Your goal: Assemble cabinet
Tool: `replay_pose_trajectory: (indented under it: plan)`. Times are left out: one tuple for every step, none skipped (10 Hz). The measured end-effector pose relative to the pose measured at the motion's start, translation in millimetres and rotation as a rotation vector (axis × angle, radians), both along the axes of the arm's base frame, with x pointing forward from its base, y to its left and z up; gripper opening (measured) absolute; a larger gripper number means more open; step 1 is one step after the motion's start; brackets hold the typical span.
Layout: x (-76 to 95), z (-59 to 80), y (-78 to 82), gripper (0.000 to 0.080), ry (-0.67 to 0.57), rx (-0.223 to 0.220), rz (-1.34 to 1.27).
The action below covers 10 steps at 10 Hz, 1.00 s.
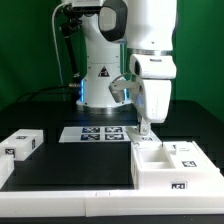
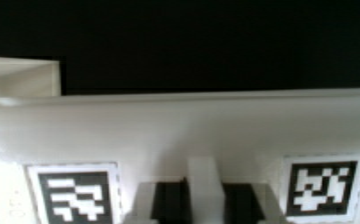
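The cabinet point(image 1: 155, 175) is seen on the black surface point(image 1: 70, 160) at the exterior view's right, the pincer point(image 1: 145, 130) lowered at its back rim; a drawer block point(image 1: 22, 143) lies well apart; only the wrist view shows wall tags point(image 2: 74, 193) closely; the pincer is nearly together, most likely stopped by the wall between its fingers.

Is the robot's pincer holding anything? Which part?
Yes, most likely: the pincer is down at a wall of the large white plastic cabinet box, clamped on that wall.
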State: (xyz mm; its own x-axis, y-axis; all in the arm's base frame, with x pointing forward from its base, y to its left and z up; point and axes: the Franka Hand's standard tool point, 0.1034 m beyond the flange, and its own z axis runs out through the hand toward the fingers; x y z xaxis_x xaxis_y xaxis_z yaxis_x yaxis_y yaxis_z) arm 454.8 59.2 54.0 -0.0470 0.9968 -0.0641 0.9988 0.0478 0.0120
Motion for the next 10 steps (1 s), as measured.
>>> replay_pose_trajectory:
  plan:
    - [0.0,0.4,0.7,0.0069,0.007,-0.006,-0.006]
    - [-0.2,0.5,1.7,0.0069,0.005,-0.006,-0.018]
    - [-0.3,0.3,1.2,0.0069,0.006,-0.006,-0.018]
    - [-0.3,0.3,1.1,0.0069,0.006,-0.006,-0.018]
    - [-0.3,0.3,1.1,0.0069,0.006,-0.006,-0.018]
    - [0.1,0.8,1.2,0.0069,0.003,-0.004,-0.015]
    - [-1.3,1.2,2.8,0.0069,-0.007,0.003,-0.015]
    - [-1.2,3.0,2.9,0.0069,-0.014,0.005,-0.015]
    - [-1.4,3.5,3.8,0.0069,-0.022,0.011,-0.014]
    - [-1.9,3.2,1.7,0.0069,-0.014,0.005,-0.016]
